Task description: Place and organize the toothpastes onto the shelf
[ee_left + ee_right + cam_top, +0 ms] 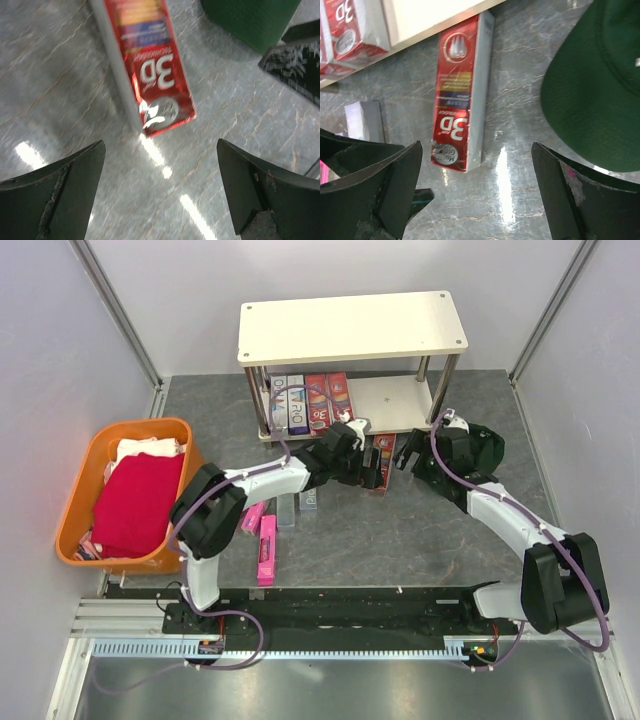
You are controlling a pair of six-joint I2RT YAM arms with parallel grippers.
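Note:
A red "3D" toothpaste box (383, 458) lies on the table in front of the shelf (352, 327), between my two grippers. In the left wrist view the box (150, 70) lies just beyond my open, empty left gripper (160, 200). In the right wrist view the box (457, 115) lies ahead and left of my open, empty right gripper (475, 200). In the top view my left gripper (365, 472) is at its left and my right gripper (408, 462) at its right. Silver-grey, navy and two red boxes (308, 403) stand on the lower tier. Pink boxes (266, 550) and grey boxes (287, 510) lie on the table.
An orange basket (84, 475) with red cloth (140, 502) stands at the left. The shelf's lower board (430, 15) and two red boxes (350, 30) show in the right wrist view. A green cap-like cloth item is close to the right gripper.

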